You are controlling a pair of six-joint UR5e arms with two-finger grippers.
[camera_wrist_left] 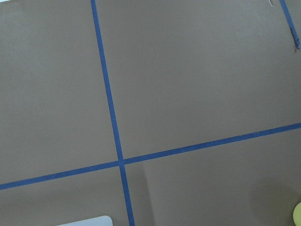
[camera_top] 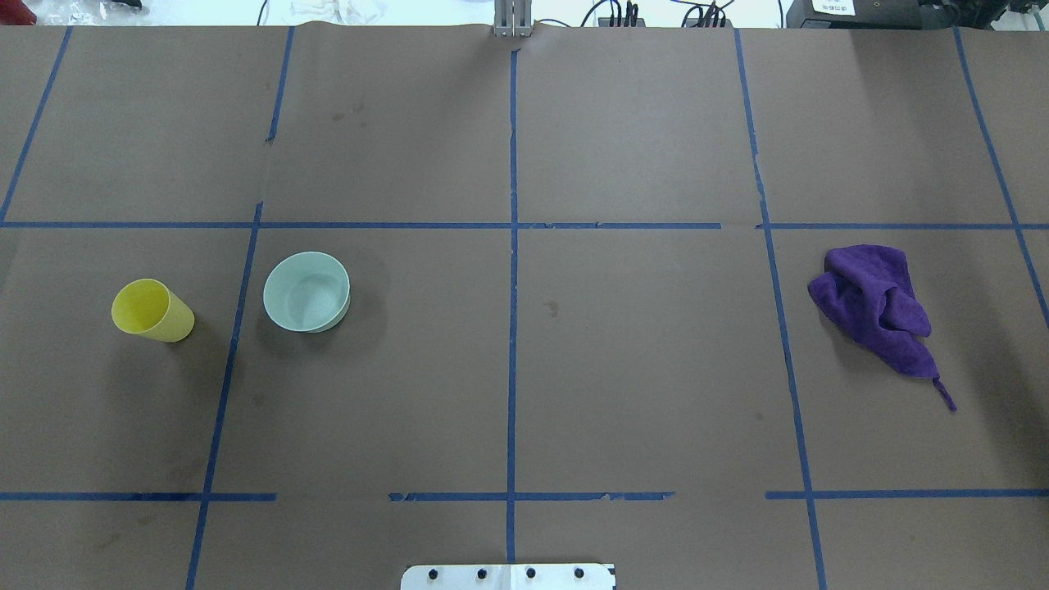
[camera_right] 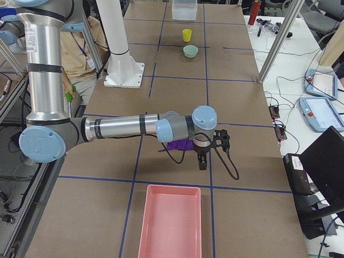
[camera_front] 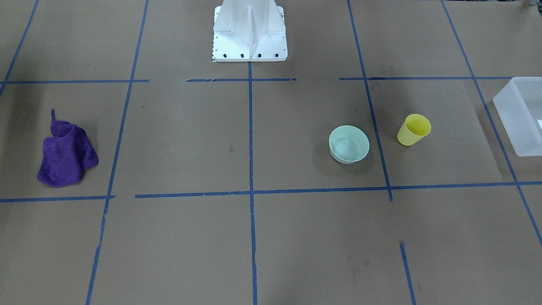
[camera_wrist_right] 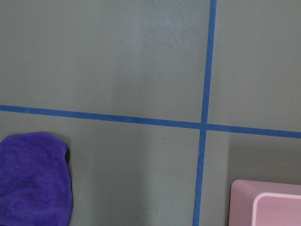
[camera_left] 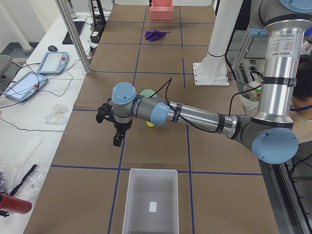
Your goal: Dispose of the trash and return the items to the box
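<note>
The small yellow cup (camera_front: pixel 414 129) stands upright on the table, with the mint-green bowl (camera_front: pixel 349 144) beside it; both also show in the overhead view, cup (camera_top: pixel 152 310) and bowl (camera_top: pixel 306 291). The frosted white box (camera_left: pixel 151 200) stands empty at the table's left end, apart from them. My left gripper (camera_left: pixel 117 141) hangs above the table between the box and the cup; I cannot tell if it is open. My right gripper (camera_right: pixel 201 163) hangs over the purple cloth (camera_right: pixel 180 145); I cannot tell its state either. Neither wrist view shows fingers.
A crumpled purple cloth (camera_top: pixel 877 307) lies on the right half of the table. A pink bin (camera_right: pixel 169 220) stands at the table's right end, its corner in the right wrist view (camera_wrist_right: pixel 265 202). The white robot base (camera_front: pixel 249 34) is at the table's near middle edge.
</note>
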